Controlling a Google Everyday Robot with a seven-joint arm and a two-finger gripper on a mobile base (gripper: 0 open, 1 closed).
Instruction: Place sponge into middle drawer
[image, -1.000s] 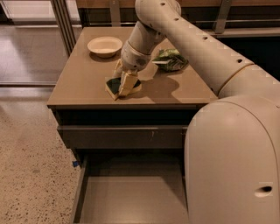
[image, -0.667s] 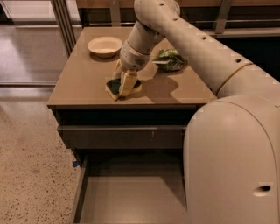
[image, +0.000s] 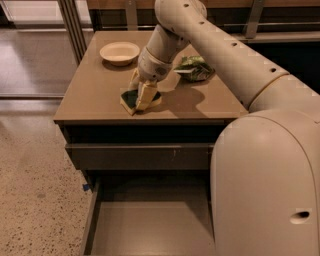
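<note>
The sponge (image: 128, 100), dark green over pale yellow foam, lies on the brown counter (image: 90, 95) near its front edge. My gripper (image: 141, 90) reaches down from the white arm and stands on the sponge, one finger (image: 147, 95) in front of it and the other behind, shut on it. The sponge still rests on the counter. The middle drawer (image: 150, 227) is pulled open below, at the bottom of the view, and its flat floor is bare. My arm's large white body hides its right part.
A cream bowl (image: 119, 52) sits at the counter's back left. A green foil snack bag (image: 194, 68) lies to the right of the gripper. A closed drawer front (image: 140, 156) is under the counter. Speckled floor lies to the left.
</note>
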